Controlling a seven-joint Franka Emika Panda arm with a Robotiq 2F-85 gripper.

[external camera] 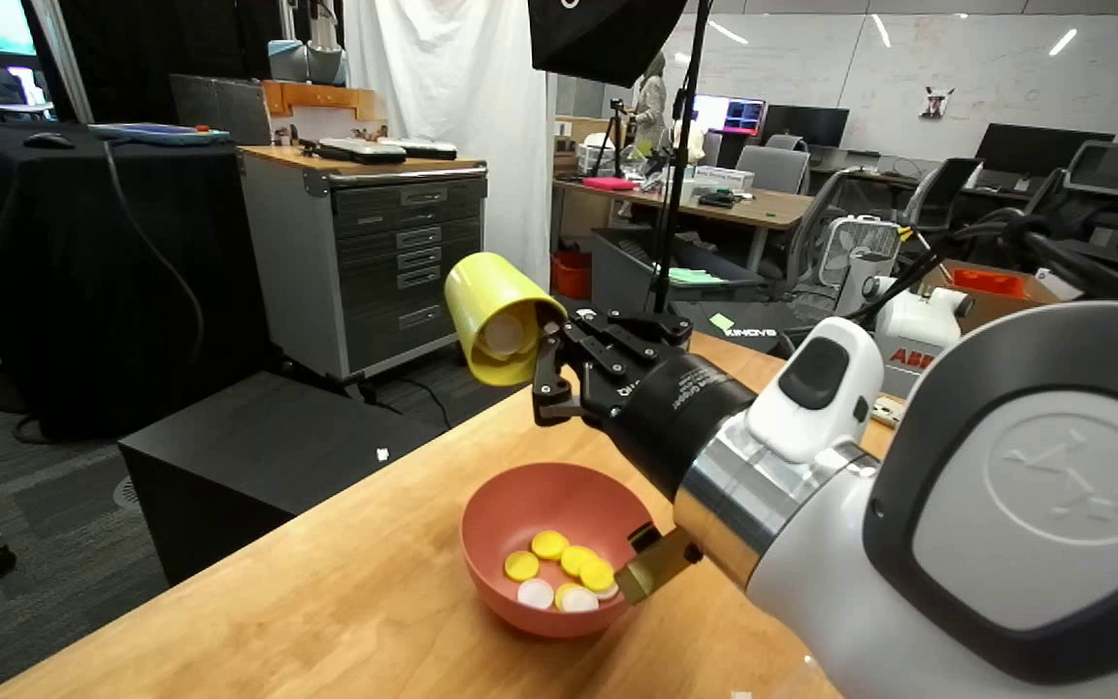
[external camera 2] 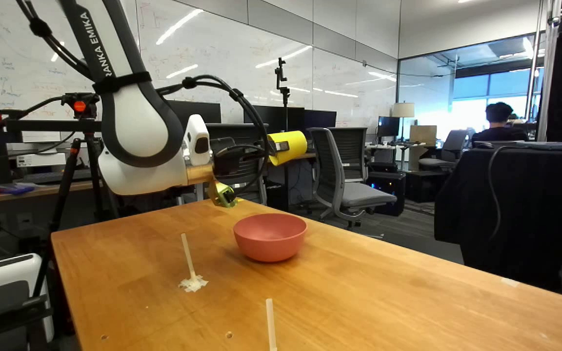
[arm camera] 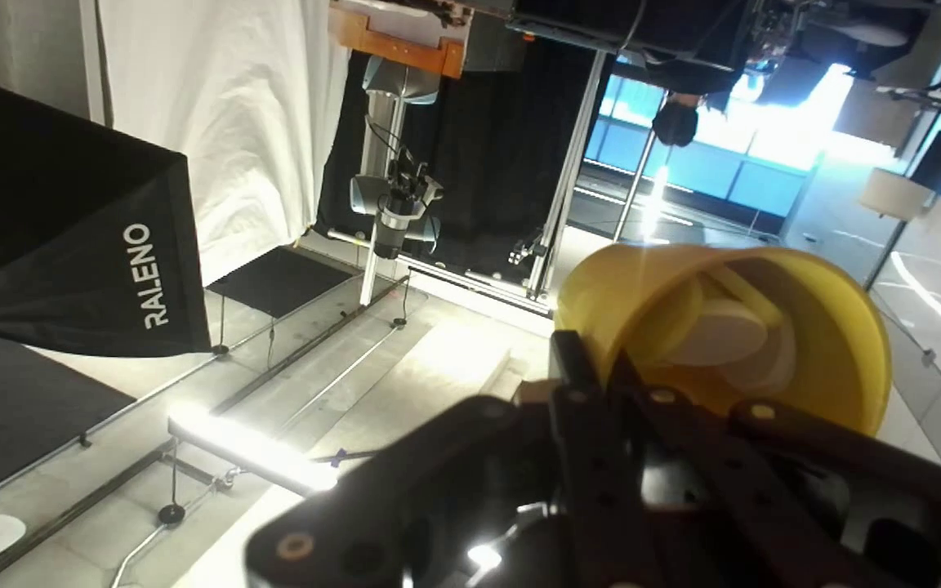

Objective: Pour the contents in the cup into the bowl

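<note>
Black 2-finger gripper (arm camera: 593, 355) is clamped on rim of small yellow plastic cup (external camera: 479, 291), above wide pink-salmon plastic bowl (external camera 2: 270, 247). Cup's long axis approx. level, mouth dipped slightly twd white arm (external camera 2: 140, 124); round white/yellow discs (external camera: 577, 560) sit in bowl & cup, so prob. needs steeper tip.

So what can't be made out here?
In an exterior view, floor of the round pink plastic bowl: hidden by its wall; rest of the white robot arm: cut by top edge.
Wrist view, white and yellow discs in the yellow plastic cup: count unclear, they overlap.
</note>
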